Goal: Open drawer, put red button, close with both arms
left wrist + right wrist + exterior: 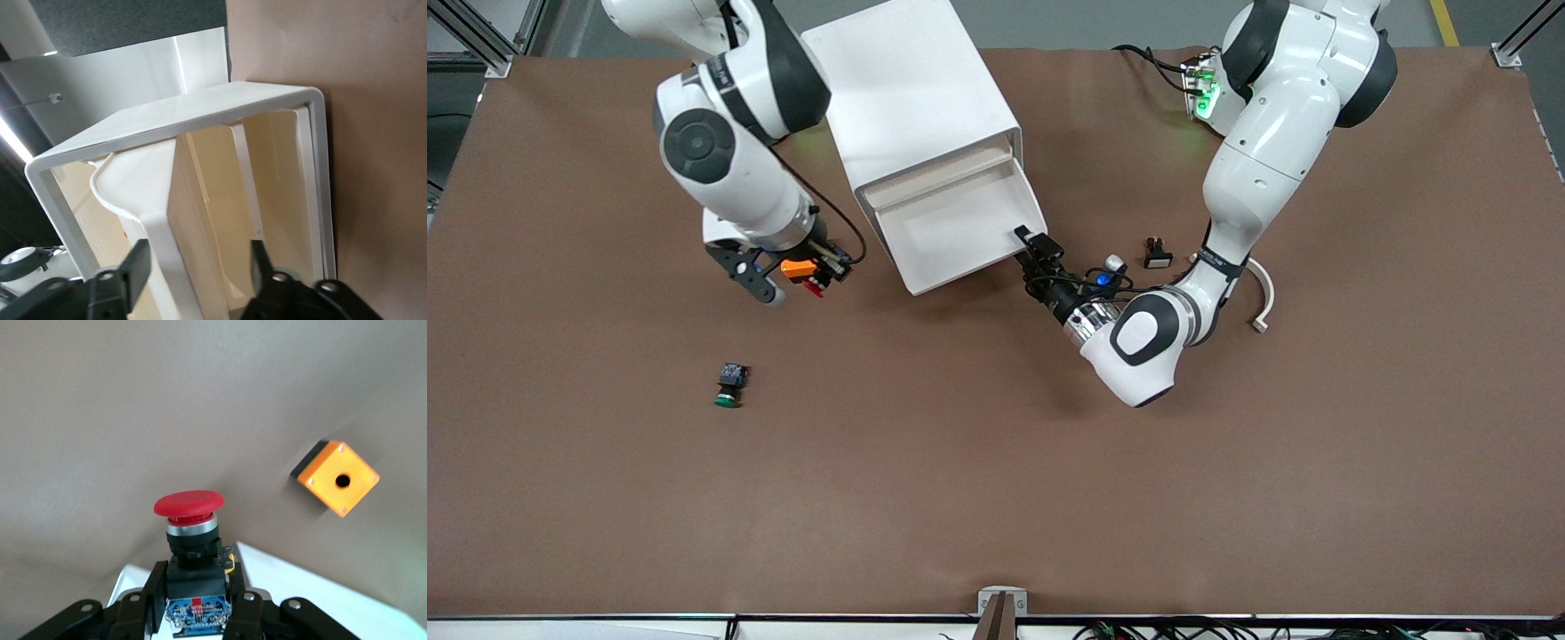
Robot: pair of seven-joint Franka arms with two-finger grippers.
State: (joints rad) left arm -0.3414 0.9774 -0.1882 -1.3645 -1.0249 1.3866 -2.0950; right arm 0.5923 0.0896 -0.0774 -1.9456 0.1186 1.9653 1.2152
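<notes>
Red-capped, hard and light, the small plastic red button (190, 540) was pinched by its black body in the right gripper (193, 600) over the table, while the left gripper (200, 267) was spread at the white drawer's (167, 220) front.

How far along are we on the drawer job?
Done: the drawer stands pulled open, the left claw open around its front panel. In hand: the right claw holds the red button above the table, beside the cabinet. Left: drop it in, then close with both arms.
</notes>
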